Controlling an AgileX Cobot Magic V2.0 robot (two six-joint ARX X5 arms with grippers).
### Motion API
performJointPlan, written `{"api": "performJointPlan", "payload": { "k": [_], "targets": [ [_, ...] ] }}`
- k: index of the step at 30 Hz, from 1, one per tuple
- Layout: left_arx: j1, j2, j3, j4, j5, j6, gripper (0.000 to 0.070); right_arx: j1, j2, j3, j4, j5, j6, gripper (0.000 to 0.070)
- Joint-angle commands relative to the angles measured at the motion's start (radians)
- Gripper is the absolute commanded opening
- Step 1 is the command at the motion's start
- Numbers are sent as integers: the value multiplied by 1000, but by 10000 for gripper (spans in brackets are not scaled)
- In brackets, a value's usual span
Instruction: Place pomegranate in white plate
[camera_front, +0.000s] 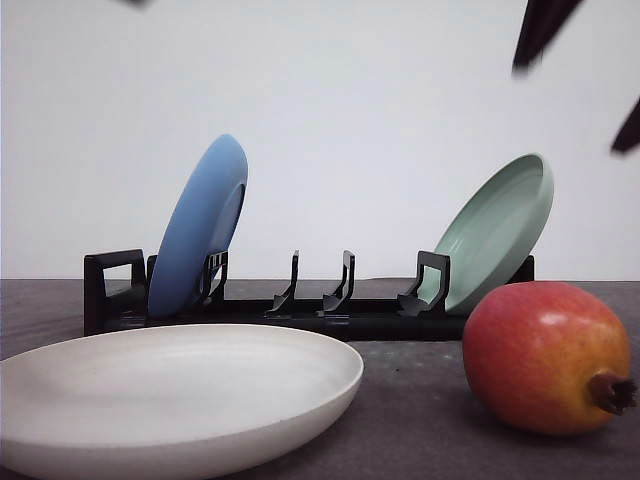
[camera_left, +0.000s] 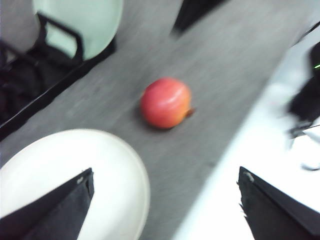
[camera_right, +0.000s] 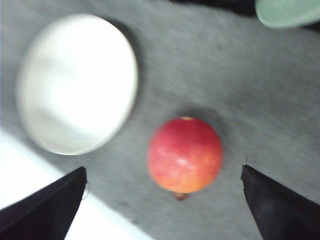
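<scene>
Overhead, the right arm's fingers spread wide and empty above the pomegranate, which rests on the gray tabletop between them, apparently lined up for a grasp, the white plate waiting just beside.

plate front left, pomegranate right, rack behind

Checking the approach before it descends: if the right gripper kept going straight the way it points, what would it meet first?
Probably the pomegranate, lying between the open right gripper fingers; depth is unclear.
</scene>
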Motion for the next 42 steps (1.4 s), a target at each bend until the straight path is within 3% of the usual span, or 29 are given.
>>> {"api": "performJointPlan", "payload": {
  "k": [1, 4, 11, 15, 29, 32, 35, 38, 42],
  "targets": [
    [-14, -41, 20, 3, 36, -16, 556, 29, 49, 15, 6, 49, 11, 631],
    [-14, -121, 20, 2, 61, -15, 556, 63, 138, 15, 15, 77, 49, 632],
    [-14, -254, 20, -56, 61, -15, 557, 111, 309, 15, 32, 78, 55, 635],
    [-14, -312, 20, -73, 61, -17, 556, 136, 385, 15, 54, 80, 55, 698],
    [-14, -357, 20, -73, 56, -15, 556, 191, 523, 15, 85, 93, 67, 696],
    [-14, -357, 20, -73, 56, -15, 556, 191, 532, 15, 75, 114, 68, 654],
    [-14, -357, 20, -72, 56, -15, 556, 192, 532, 15, 56, 152, 70, 543],
    [-13, -357, 20, -70, 56, -15, 556, 192, 532, 15, 34, 168, 68, 475],
    [-14, -357, 20, -68, 56, -15, 556, 192, 533, 37, 2, 159, 60, 461]
  ]
}}
